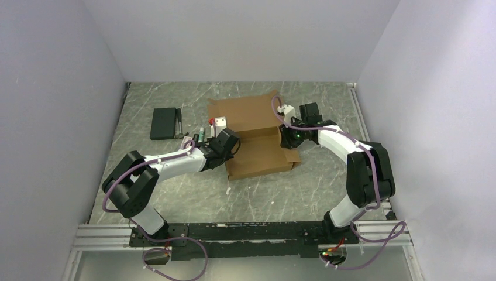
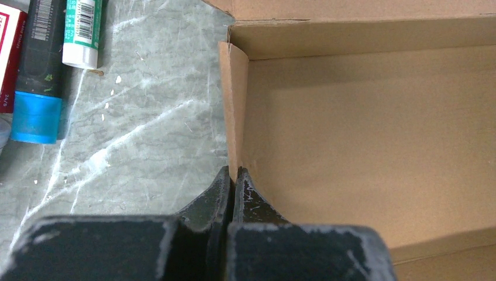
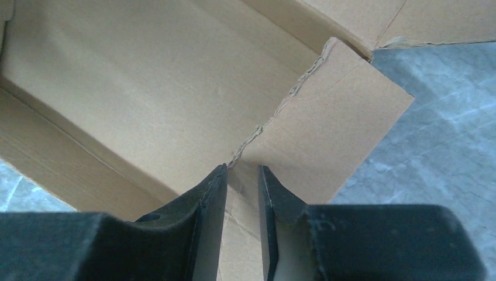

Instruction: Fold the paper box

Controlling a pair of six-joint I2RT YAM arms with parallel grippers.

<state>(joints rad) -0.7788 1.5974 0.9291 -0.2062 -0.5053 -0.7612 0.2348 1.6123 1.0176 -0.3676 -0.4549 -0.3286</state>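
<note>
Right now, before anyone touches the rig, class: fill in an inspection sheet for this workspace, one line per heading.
Surface: grey marbled table.
Job's things: paper box, part folded, side wall raised, far flap lying open.
Clutter: black case and tubes, left of the box.
Grippers: left gripper shut on the box's side wall; right gripper with jaws apart at a creased flap.
Cables: purple cables run along both arms.
Surroundings: white walls on three sides; metal rail at the near edge.
</note>
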